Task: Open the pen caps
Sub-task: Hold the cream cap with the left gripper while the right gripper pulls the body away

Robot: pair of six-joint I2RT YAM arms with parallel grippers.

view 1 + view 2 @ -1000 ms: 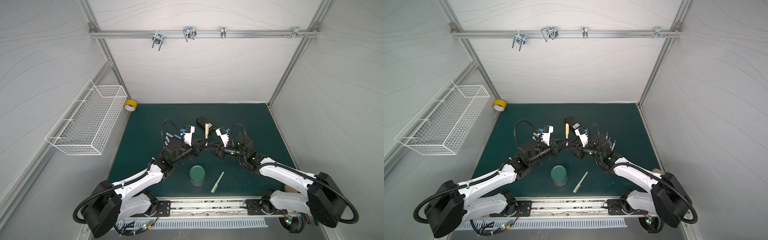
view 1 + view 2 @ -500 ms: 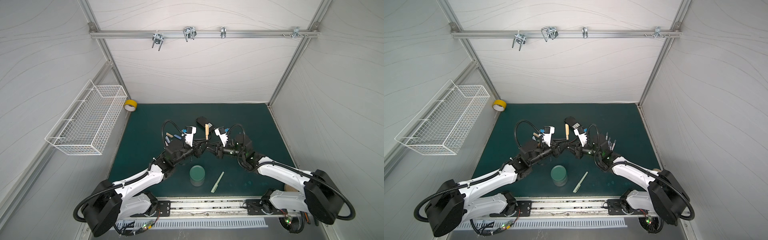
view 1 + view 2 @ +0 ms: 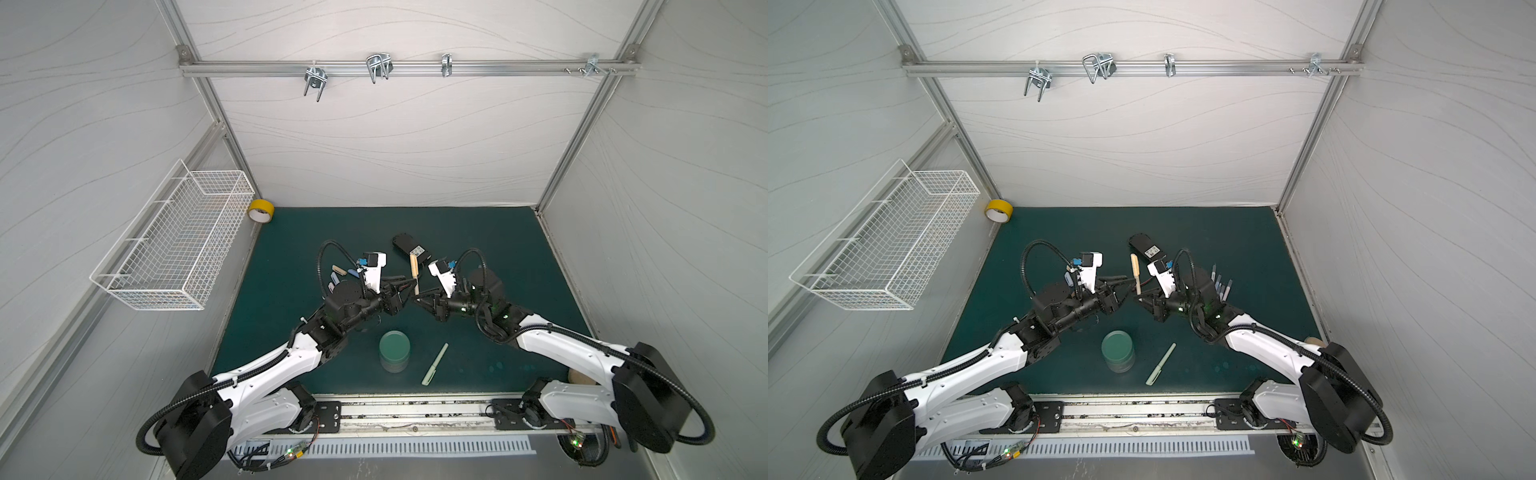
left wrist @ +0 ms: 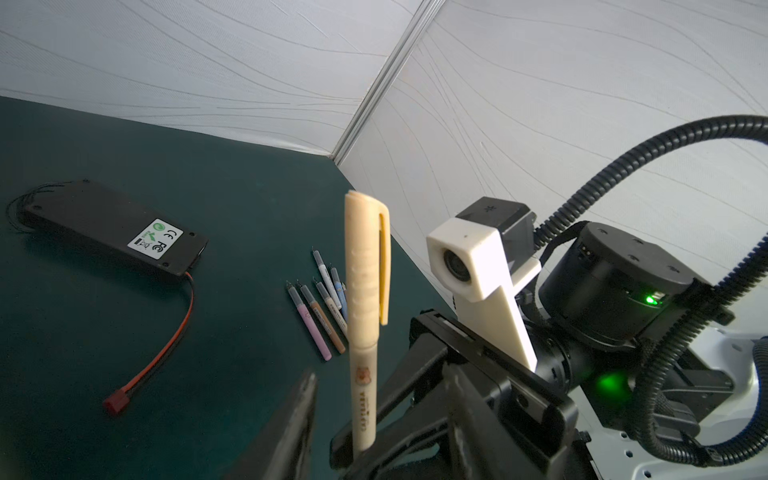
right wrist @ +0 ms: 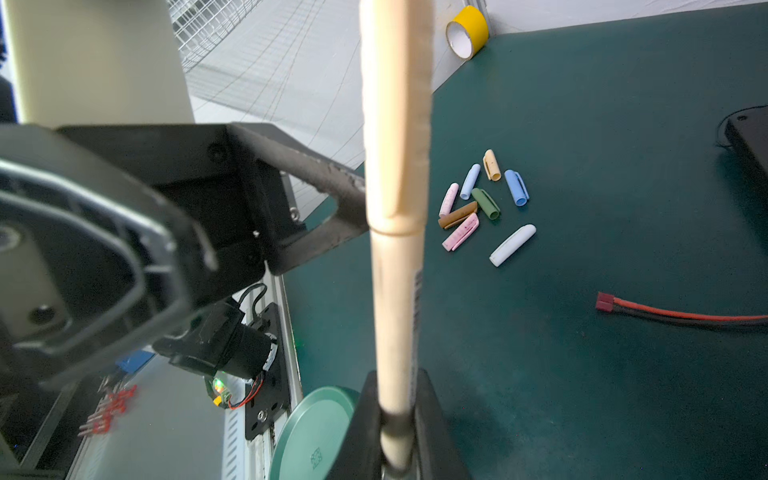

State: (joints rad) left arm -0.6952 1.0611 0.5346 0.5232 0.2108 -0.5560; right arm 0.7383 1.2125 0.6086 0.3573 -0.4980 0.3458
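Uncapping step imo: right pincer [image 5: 395,424] grips the tan pen [image 4: 363,374], left pincer [image 4: 376,411] half-open beside its cap [image 4: 365,249], next needs pinch and pull.

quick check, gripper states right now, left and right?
Left gripper: open, jaws apart on either side of the tan pen, not clamping it.
Right gripper: shut on the tan pen, low on its barrel.
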